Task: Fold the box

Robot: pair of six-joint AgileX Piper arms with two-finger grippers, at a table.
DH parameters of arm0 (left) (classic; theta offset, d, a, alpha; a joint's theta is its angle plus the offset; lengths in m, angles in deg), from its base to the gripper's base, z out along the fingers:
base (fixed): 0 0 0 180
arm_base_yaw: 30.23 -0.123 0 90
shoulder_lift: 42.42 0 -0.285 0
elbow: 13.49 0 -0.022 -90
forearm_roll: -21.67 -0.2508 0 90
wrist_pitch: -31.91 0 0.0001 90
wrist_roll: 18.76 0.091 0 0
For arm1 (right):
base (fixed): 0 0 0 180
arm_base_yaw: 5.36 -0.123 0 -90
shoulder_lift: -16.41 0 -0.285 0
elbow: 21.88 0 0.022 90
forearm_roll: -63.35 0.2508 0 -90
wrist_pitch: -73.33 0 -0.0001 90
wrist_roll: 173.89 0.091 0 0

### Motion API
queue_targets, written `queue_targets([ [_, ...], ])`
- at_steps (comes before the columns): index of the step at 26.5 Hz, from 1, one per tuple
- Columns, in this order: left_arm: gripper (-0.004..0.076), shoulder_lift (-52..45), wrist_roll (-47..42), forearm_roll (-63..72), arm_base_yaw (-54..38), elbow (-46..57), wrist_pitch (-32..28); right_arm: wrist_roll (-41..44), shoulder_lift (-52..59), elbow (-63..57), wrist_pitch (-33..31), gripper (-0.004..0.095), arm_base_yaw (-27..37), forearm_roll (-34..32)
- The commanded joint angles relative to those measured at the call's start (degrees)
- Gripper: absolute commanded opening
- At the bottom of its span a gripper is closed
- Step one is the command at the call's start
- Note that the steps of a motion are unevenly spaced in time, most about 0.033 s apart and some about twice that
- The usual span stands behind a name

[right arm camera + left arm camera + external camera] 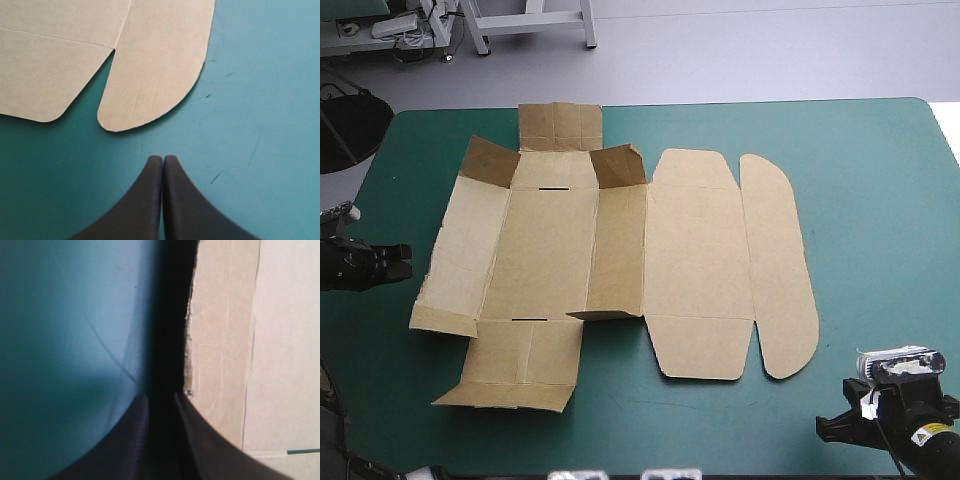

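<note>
Box [620, 260] from the high view: lies cut open and mostly flat on the teal-green cover [880, 200], left part slightly lifted, long axis running left to right. Just off the box's left edge, left gripper [400, 260], slightly parted. Well off the box's near right corner, right gripper [835, 425]. Probably the left arm's move, being nearer.

From the left wrist: gripper [161, 397] a narrow gap apart, gripping nothing; box's ragged left edge [225, 340] just ahead and to one side, untouched.

From the right wrist: gripper [163, 159] pressed into one point, empty; ahead, the box's rounded flap [155, 75], apart from the tips.
</note>
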Motion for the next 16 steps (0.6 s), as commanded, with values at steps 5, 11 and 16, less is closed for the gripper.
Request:
queue_targets([
  [5,0.0479,-1.8,4.9,9.8,0.0,-1.7,2.0,-0.6,-0.5,1.5,2.7,-0.0013,0.0,0.9],
  [11,0.048,2.3,4.4,12.5,0.0,-1.7,6.7,-0.6,-0.5,1.5,2.8,-0.0013,0.0,0.9],
  [16,0.0452,6.4,4.2,12.6,2.3,-1.7,7.4,-0.6,-0.5,1.5,2.8,-0.0013,0.0,0.9],
])
